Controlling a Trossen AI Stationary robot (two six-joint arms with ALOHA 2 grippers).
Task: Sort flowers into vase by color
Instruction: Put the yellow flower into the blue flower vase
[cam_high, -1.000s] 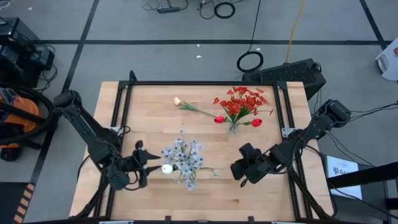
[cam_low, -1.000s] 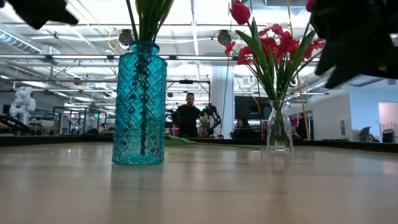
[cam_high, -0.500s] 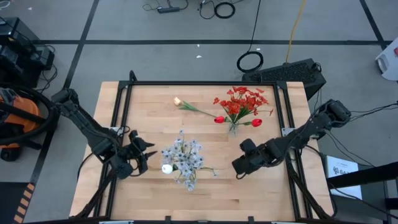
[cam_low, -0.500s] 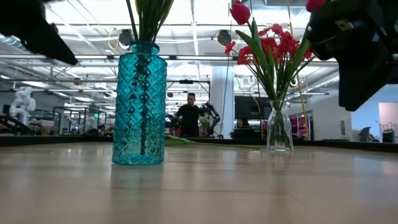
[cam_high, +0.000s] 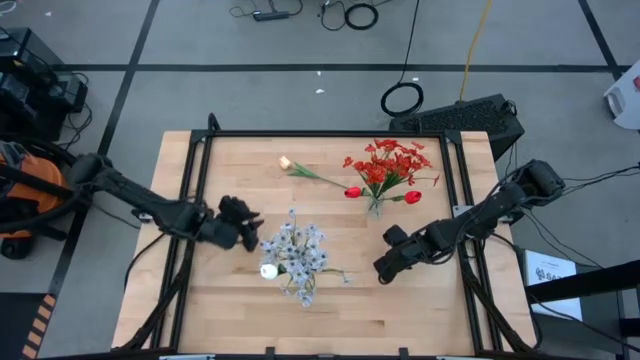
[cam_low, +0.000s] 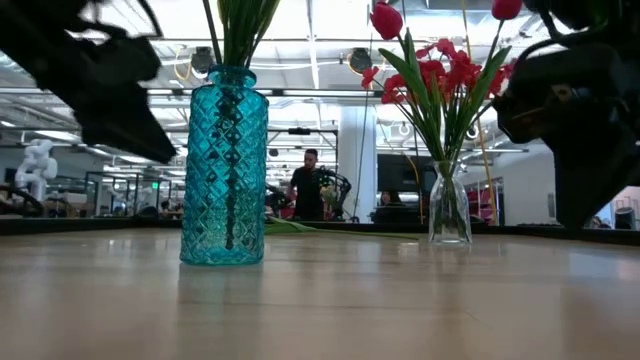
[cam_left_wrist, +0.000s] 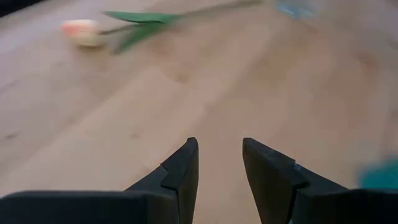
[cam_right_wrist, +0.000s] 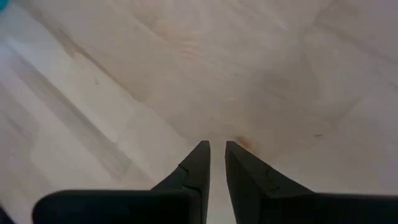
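A blue patterned vase (cam_high: 295, 262) (cam_low: 225, 165) stands near the table's middle and holds pale blue-white sprays and one cream-white tulip bud (cam_high: 268, 270). A clear vase (cam_high: 375, 205) (cam_low: 448, 210) farther right holds red blossom clusters (cam_high: 385, 165) and red tulip buds (cam_high: 352, 192). A cream-white tulip (cam_high: 285, 162) (cam_left_wrist: 84, 32) lies flat on the table at the far side, its stem toward the clear vase. My left gripper (cam_high: 248, 222) (cam_left_wrist: 219, 163) is open and empty, left of the blue vase. My right gripper (cam_high: 383, 268) (cam_right_wrist: 217, 155) is slightly open and empty over bare wood, right of the blue vase.
A black frame (cam_high: 320, 133) runs along the table's edges. Bare wood lies along the near side (cam_high: 330, 320) and between the two vases. In the low view a person (cam_low: 310, 190) stands far off in the room behind the table.
My left gripper has drawn away from the blue vase's near left side and gone toward the far edge and a little right, turning toward the lying tulip. My right gripper has stayed near its place, its arm shifting slightly. The flowers and vases have not moved.
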